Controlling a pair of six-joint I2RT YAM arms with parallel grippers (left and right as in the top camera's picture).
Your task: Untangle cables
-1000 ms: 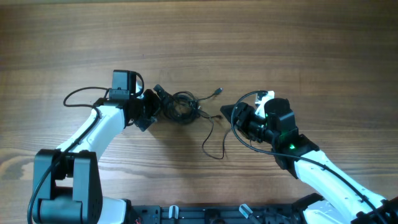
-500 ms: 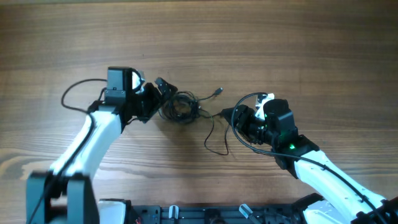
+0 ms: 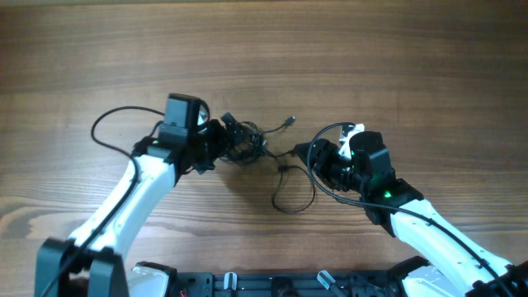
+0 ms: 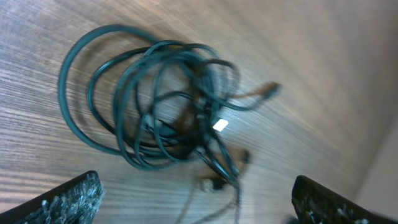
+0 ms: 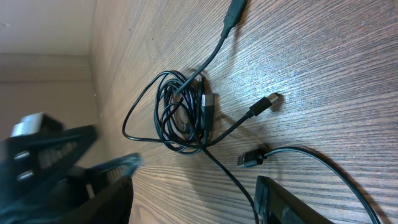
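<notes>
The left gripper [image 3: 221,137] stands spread wide and empty, its fingertips [image 4: 68,199] either side of the knotted coil of cables [image 3: 244,140] without touching it. The right gripper [image 3: 305,153] is parted too, grasping nothing; a loose strand [image 5: 224,175] trails between its fingers. The coil lies near the table's [image 3: 371,49] middle.
</notes>
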